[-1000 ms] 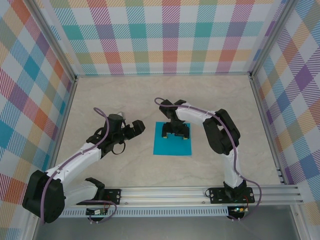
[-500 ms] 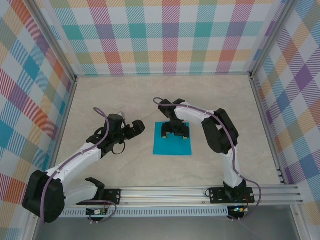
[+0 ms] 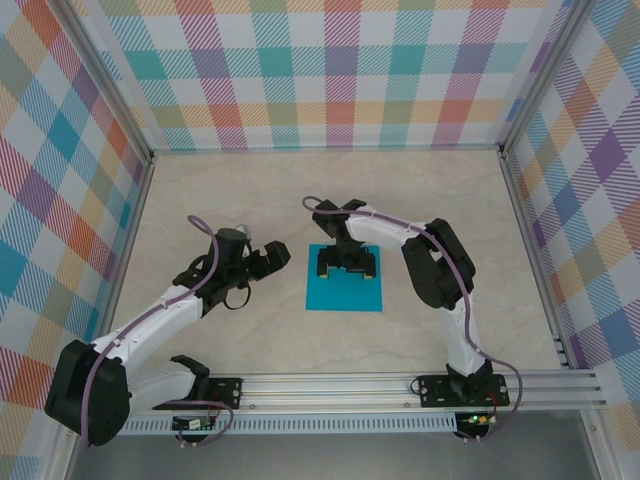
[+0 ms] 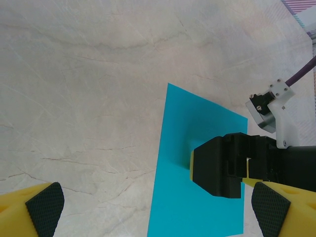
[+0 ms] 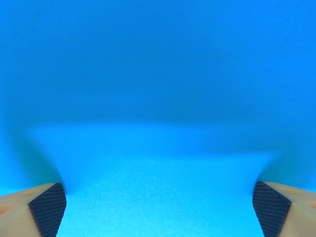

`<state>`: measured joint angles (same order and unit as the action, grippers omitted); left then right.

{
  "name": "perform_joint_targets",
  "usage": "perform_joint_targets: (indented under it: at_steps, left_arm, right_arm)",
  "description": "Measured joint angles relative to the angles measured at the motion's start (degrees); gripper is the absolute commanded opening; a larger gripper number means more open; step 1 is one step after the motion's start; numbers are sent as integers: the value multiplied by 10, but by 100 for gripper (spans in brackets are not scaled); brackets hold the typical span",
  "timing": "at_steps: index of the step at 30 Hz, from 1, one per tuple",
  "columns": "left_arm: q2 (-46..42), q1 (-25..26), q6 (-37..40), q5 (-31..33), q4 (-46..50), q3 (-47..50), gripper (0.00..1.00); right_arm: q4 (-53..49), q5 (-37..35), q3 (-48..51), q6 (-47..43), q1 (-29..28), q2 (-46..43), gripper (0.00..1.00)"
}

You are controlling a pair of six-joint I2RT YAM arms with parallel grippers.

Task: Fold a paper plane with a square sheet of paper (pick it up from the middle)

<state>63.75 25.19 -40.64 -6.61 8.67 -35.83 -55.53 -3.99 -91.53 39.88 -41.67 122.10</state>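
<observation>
The square sheet of paper [image 3: 345, 293] is teal-blue and lies flat on the table, near its middle. My right gripper [image 3: 347, 266] points straight down onto the sheet's far half, jaws spread wide. In the right wrist view the paper [image 5: 158, 98] spans the frame between the two padded fingertips [image 5: 47, 208], nothing pinched. My left gripper [image 3: 273, 258] hovers open just left of the sheet, apart from it. In the left wrist view the paper [image 4: 197, 197] lies ahead, with the right gripper's black body [image 4: 222, 165] resting over it.
The table is a pale marbled surface [image 3: 220, 190] boxed in by checked walls [image 3: 330, 70]. A metal rail [image 3: 400, 385] runs along the near edge where both arm bases are bolted.
The right gripper has opened a little wider and shifted slightly left and away over the sheet. The left arm and the paper have stayed still.
</observation>
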Motion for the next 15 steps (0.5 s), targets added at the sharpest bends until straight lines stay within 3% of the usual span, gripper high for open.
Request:
perform_joint_targets:
  at_steps: [7,15]
  left_arm:
    - [3,0,0,0,4,0,100]
    - [3,0,0,0,4,0,100]
  right_arm:
    - [11,-2,7,2,-5,3,100]
    - [23,-1,22,10,-3,-6,90]
